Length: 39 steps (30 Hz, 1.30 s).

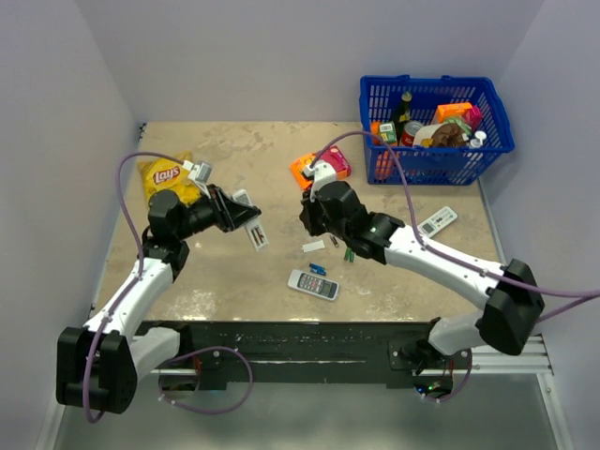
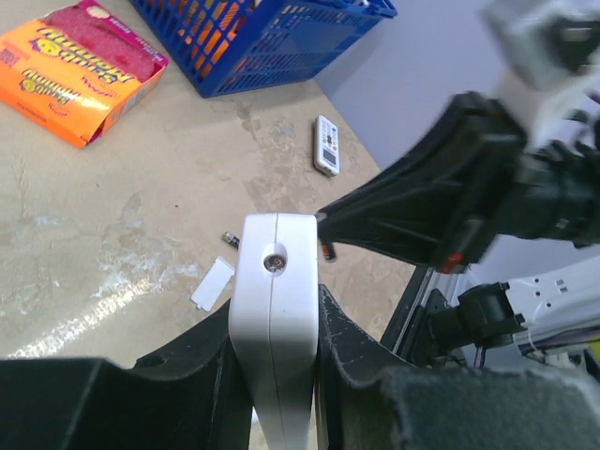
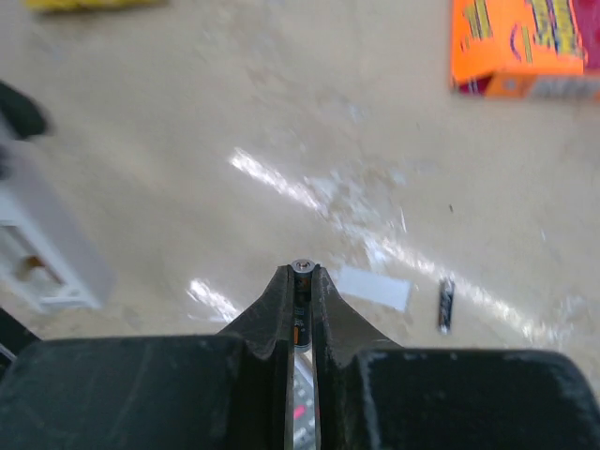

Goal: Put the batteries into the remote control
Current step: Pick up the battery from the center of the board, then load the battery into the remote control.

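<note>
White plastic of the slim remote (image 2: pixel 272 253) sits clamped in my left end effector (image 2: pixel 275 323), which is closed on its body and holds it raised off the table (image 3: pixel 187 112). My right end effector (image 3: pixel 300 281) is closed tight on one battery (image 3: pixel 301 268), with only its silvery tip showing past the fingertips. The second battery (image 3: pixel 446 306) lies on the table just beside the loose white cover (image 3: pixel 373 287).

Hazards, as I judge them from this position:
- Misalignment: an off-axis approach may jam the battery against the edge of the remote's open bay.
- Slip: insertion force may twist the remote in the left grip, since nothing supports it from below.
- Polarity: I cannot tell which terminal leads; a reversed battery will not seat.
- Short protrusion: my fingertips may strike the remote before the battery enters.
</note>
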Available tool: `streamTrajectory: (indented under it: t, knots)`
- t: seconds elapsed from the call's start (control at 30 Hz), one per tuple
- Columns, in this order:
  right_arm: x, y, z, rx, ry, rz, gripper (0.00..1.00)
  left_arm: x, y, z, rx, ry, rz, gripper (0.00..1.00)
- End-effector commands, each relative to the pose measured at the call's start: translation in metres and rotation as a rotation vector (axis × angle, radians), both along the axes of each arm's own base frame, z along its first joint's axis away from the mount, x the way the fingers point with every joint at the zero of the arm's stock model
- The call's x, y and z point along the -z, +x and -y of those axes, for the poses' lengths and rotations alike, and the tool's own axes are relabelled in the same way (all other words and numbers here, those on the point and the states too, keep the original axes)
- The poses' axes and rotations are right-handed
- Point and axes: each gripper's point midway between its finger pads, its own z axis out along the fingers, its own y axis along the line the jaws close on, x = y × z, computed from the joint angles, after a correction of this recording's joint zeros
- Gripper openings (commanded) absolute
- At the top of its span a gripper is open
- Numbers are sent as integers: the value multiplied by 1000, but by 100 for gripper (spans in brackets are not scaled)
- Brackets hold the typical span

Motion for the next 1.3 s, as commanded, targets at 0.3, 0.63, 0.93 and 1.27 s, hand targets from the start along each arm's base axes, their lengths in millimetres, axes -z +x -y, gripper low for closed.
streamTrajectory:
  t: [0.3,0.63,0.93,1.27]
  knots:
    - [-93,-20,-83,-367,363,432,0,27,18,-18,-221,-198,-148,0]
    - [-71,-18,-109,-464,392,509,0,19,33,-24,-277,-279,-93,0]
    - [-64,-19,-119,-502,400,522,0,20,34,-27,-295,-379,-69,0]
    - [-55,-19,-121,-504,409,501,0,5,28,-29,-294,-393,0,0]
